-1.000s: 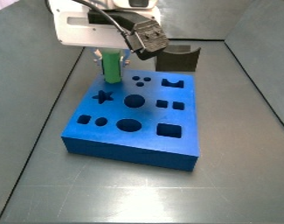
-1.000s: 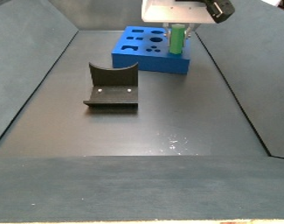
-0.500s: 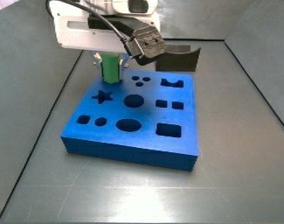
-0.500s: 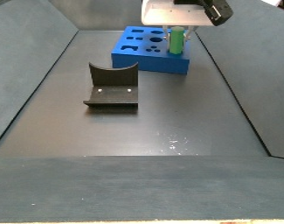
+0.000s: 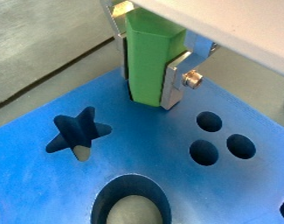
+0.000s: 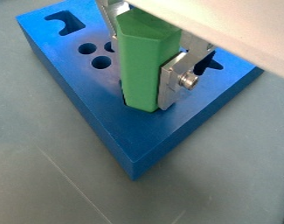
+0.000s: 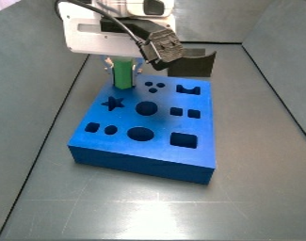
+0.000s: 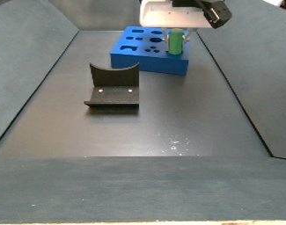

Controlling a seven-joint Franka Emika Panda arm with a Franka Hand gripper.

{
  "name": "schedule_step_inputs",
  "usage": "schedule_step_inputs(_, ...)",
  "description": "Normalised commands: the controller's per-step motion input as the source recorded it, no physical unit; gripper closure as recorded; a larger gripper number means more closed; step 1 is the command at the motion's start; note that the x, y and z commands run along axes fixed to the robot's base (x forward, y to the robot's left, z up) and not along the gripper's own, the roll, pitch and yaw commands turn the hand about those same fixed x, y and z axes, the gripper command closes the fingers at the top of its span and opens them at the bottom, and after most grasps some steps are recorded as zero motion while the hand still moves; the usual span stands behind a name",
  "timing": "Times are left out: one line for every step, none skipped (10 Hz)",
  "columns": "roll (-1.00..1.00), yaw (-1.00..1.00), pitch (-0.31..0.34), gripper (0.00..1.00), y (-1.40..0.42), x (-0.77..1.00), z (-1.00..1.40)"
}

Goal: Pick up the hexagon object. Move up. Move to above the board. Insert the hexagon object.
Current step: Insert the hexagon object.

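Observation:
The hexagon object (image 5: 150, 57) is a bright green peg standing upright, and my gripper (image 5: 147, 94) is shut on it, a silver finger (image 5: 176, 80) pressed flat on its side. In both wrist views the hexagon object (image 6: 144, 66) has its lower end sunk into a hole in the blue board (image 6: 132, 140), close to a corner, with the gripper (image 6: 144, 98) just above the surface. In one side view the hexagon object (image 7: 121, 74) (image 8: 177, 41) stands at the board's (image 7: 130, 155) (image 8: 131, 54) far corner under the gripper (image 7: 121, 66) (image 8: 177, 32), in the other at its near right corner.
A star cut-out (image 5: 76, 136), a large round hole (image 5: 132, 206) and small round holes (image 5: 208, 121) lie beside the peg. The dark fixture (image 7: 190, 63) (image 8: 112, 88) stands on the grey floor off the board. Tray walls (image 7: 29, 113) slope up at the sides.
The gripper has moved down a little with the peg, and less of the green column shows above the board.

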Motion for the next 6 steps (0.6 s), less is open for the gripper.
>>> schedule_step_inputs(0.08, 0.00, 0.051, 1.00, 0.00, 0.00, 0.02)
schedule_step_inputs(0.01, 0.00, 0.000, 1.00, 0.00, 0.00, 0.00)
schedule_step_inputs(0.00, 0.00, -0.031, 1.00, 0.00, 0.05, -0.08)
schedule_step_inputs(0.00, 0.00, -0.006, 1.00, 0.00, 0.01, 0.00)
schedule_step_inputs(0.00, 0.00, -0.169, 1.00, 0.00, 0.13, -0.16)
schedule_step_inputs(0.00, 0.00, -0.134, 1.00, 0.00, 0.09, -0.10)
